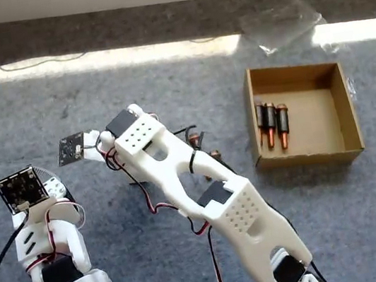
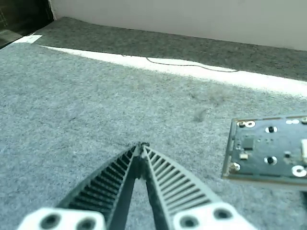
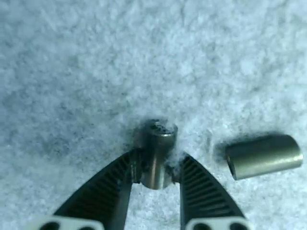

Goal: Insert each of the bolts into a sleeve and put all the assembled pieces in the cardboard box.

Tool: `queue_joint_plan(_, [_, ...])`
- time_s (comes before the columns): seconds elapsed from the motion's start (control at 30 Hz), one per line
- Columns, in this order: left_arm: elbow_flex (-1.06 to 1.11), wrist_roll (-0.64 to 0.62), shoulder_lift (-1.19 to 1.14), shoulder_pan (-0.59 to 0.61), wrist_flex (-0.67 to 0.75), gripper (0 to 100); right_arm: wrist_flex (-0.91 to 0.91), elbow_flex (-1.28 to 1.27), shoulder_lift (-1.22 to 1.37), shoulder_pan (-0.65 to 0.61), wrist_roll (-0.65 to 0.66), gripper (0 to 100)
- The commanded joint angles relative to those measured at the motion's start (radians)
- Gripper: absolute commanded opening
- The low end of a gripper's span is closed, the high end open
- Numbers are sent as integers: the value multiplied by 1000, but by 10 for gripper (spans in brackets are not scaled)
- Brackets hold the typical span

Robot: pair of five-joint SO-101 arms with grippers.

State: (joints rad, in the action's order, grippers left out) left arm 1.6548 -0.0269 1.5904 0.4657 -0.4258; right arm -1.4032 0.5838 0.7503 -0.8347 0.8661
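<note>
My right gripper point(image 3: 156, 163) is closing on a short metal sleeve point(image 3: 156, 141) that stands on end on the grey carpet. A second sleeve point(image 3: 264, 155) lies on its side close beside it, untouched. In the high view, the cardboard box point(image 1: 340, 106) sits at the right and holds three assembled pieces point(image 1: 272, 123) side by side. Two copper-tipped bolts point(image 1: 194, 138) peek out from behind the right arm point(image 1: 178, 171). My left gripper point(image 2: 140, 146) is shut on nothing, hovering well above bare carpet at the left.
A clear plastic bag point(image 1: 282, 24) lies beyond the box near the sunlit strip. The right arm's camera board point(image 2: 268, 151) hangs close to my left gripper. A thin cable point(image 2: 192, 64) runs along the far carpet edge.
</note>
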Motion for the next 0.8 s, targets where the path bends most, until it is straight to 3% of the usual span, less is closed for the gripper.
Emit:
queue_joint_plan(0.0, [-5,3,8,7,0,20,-2,42,-15,-13,5,63])
queue_joint_plan(0.17, [-4,3,8,1,0,20,-2,42,-15,-13,3,0])
queue_joint_plan(0.77, [22,5,8,-15,6,20,-10,50,85,-28,5,13])
